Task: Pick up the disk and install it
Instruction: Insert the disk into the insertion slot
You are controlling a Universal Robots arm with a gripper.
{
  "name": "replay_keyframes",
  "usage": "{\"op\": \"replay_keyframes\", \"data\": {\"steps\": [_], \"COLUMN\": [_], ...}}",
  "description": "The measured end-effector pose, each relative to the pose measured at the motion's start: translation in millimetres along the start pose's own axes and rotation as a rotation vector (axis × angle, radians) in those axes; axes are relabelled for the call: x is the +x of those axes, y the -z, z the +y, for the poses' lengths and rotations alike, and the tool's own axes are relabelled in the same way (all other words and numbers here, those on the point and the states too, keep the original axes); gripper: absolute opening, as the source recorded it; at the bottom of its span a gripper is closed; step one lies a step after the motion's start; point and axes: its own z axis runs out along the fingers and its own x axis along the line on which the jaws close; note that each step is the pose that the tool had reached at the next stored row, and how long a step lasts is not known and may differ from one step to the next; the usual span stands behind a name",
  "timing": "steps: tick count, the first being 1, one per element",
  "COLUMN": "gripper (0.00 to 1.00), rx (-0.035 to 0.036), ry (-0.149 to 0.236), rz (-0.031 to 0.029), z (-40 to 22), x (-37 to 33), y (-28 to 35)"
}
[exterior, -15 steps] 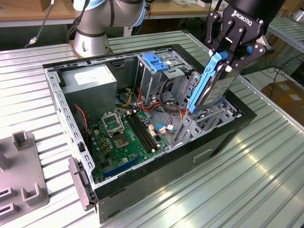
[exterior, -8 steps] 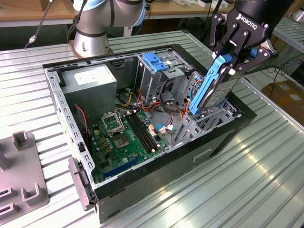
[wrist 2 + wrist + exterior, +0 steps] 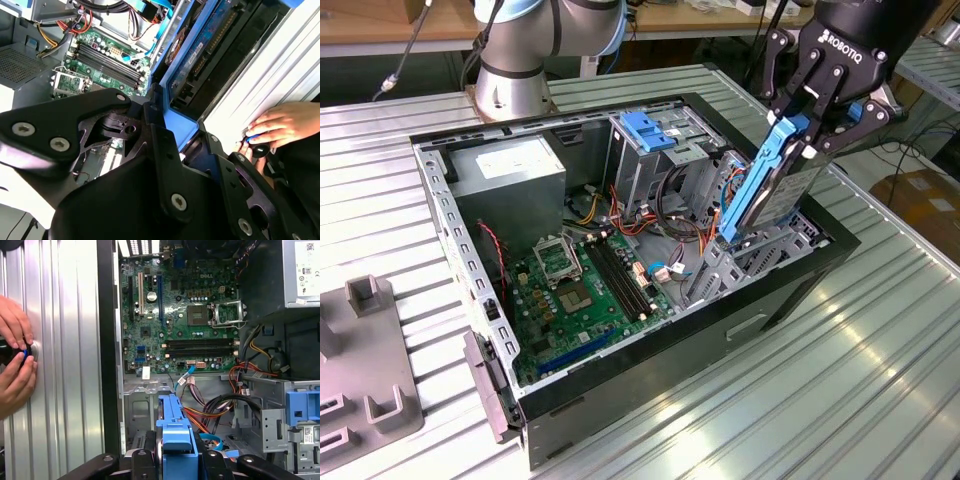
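Note:
The disk (image 3: 775, 190), a grey drive in a bright blue carrier, hangs tilted over the open computer case (image 3: 650, 345). Its lower end dips into the metal bay (image 3: 750, 255) at the case's side on the exterior view's right. My gripper (image 3: 800, 135) is shut on its upper end, a black finger on each side. In the first wrist view the blue carrier (image 3: 175, 432) sits between my fingers (image 3: 144, 460), above the bay. In the second wrist view the disk's (image 3: 200, 55) underside and circuit board run away from my gripper (image 3: 170, 132).
Inside the case lie a green motherboard (image 3: 585, 285), a power supply (image 3: 510, 170) and a tall drive cage with a blue bracket (image 3: 645, 130), amid loose cables. A person's hands (image 3: 15, 355) rest on the ribbed metal table beside the case. Grey fixtures (image 3: 365, 370) sit at the exterior view's left.

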Motion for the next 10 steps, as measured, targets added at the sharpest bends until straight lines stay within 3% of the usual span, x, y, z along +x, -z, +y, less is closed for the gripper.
{"op": "replay_keyframes", "data": {"steps": [2, 4, 6, 10], "gripper": [0.37, 0.37, 0.37, 0.37], "rx": [-0.0003, -0.001, -0.0015, -0.0019], "ry": [0.0, 0.0, 0.0, 0.011], "rz": [-0.0044, -0.022, -0.0332, -0.0347], "z": [-0.2, -0.4, -0.5, -0.7], "x": [3.3, 8.6, 11.4, 11.7], "y": [0.1, 0.0, -0.3, -2.1]}}
